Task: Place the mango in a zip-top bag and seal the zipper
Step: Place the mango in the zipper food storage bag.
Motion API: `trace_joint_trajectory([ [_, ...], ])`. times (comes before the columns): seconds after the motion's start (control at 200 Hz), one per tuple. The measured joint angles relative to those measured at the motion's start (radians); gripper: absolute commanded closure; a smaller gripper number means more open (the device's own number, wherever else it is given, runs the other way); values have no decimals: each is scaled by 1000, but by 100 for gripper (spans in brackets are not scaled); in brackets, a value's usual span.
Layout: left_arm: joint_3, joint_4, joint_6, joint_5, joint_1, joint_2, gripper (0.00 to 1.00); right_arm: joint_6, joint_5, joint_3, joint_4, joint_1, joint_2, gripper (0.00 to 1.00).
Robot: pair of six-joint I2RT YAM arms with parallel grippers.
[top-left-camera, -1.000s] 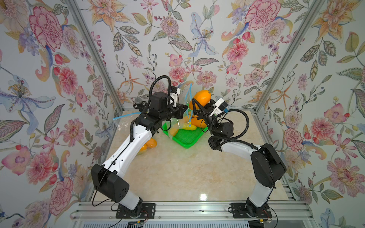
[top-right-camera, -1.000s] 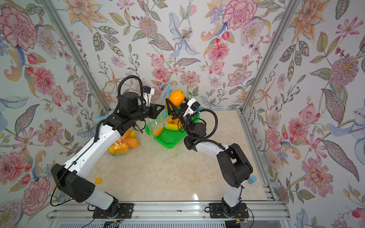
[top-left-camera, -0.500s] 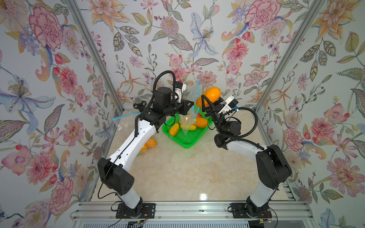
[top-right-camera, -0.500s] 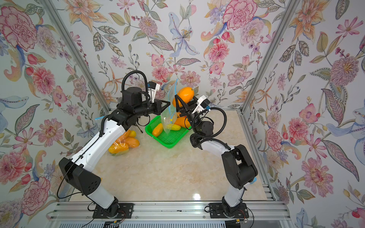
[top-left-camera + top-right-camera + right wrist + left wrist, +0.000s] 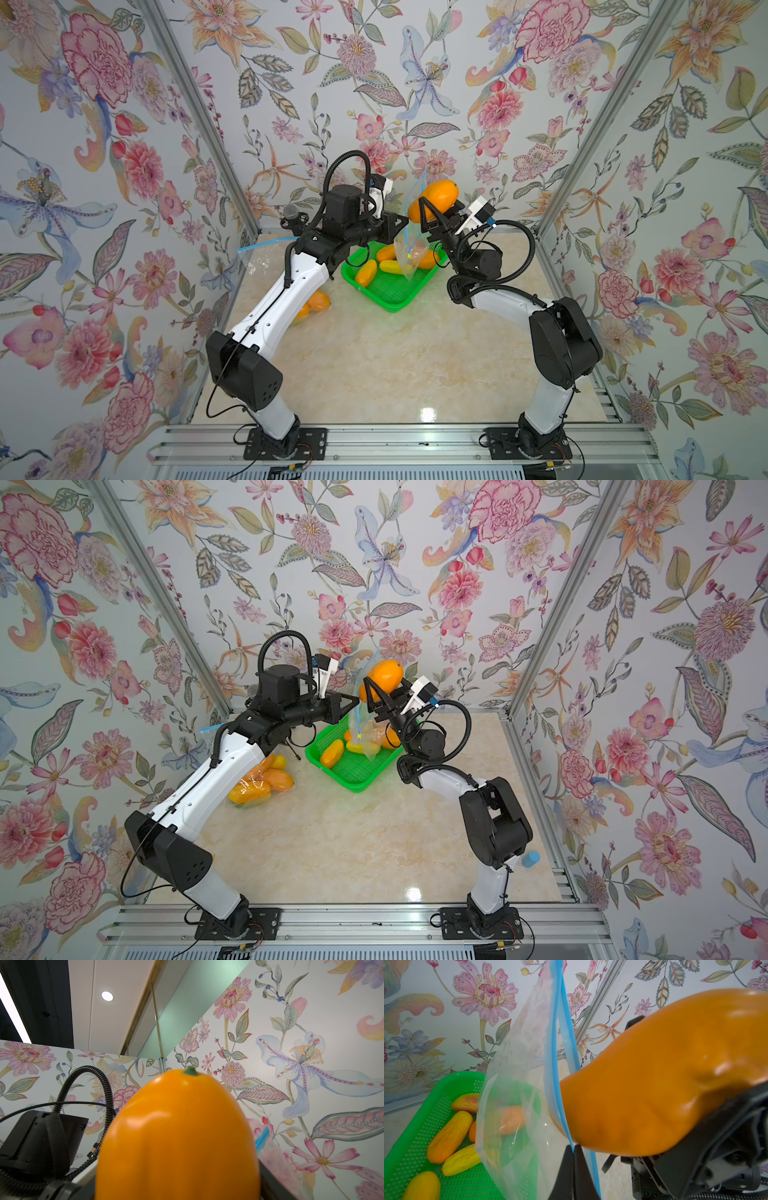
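Orange, glossy and plastic-looking, the mango (image 5: 435, 193) is up in the air in the right fingers (image 5: 426, 218), which are spread wide and clamped around it, with its tip right at the mouth of the zip-top bag (image 5: 405, 255). My guess is it's light, rigid and a bit slippery, so gripping across the fat middle makes sense. The bag is floppy film. The left fingers (image 5: 565, 1167) are pinched together on its blue zip edge, above the green tray (image 5: 390, 305). I can't tell how wide the mouth gapes or whether the tip is inside yet.
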Motion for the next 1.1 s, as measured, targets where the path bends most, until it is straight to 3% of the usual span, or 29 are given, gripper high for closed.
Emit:
trace_joint_trajectory([
  [0.25,-12,-6,0,-10,8,-12,100,-100,8,-40,-48,-3,34,88],
  [0.385,-19,-6,0,-31,24,-31,100,-158,27,-45,-142,-3,34,73],
  [0.495,-30,-4,-7,-42,45,-45,100,-185,14,-44,-243,-3,26,40],
  [0.585,-40,-3,-14,-47,58,-49,100,-190,-34,-23,-319,-3,24,34],
  [0.656,-50,-2,-19,-50,64,-49,100,-189,-72,3,-361,-3,24,36],
  [0.721,-57,-1,-23,-50,66,-49,100,-181,-102,19,-382,-3,21,67],
  [0.751,-61,0,-25,-50,67,-49,100,-179,-109,21,-385,-3,18,73],
  [0.956,-66,4,-30,-36,67,-50,100,-89,-117,25,-259,-1,25,77],
  [1.101,-69,13,-31,-16,67,-53,100,-19,-115,118,-150,7,108,73],
])
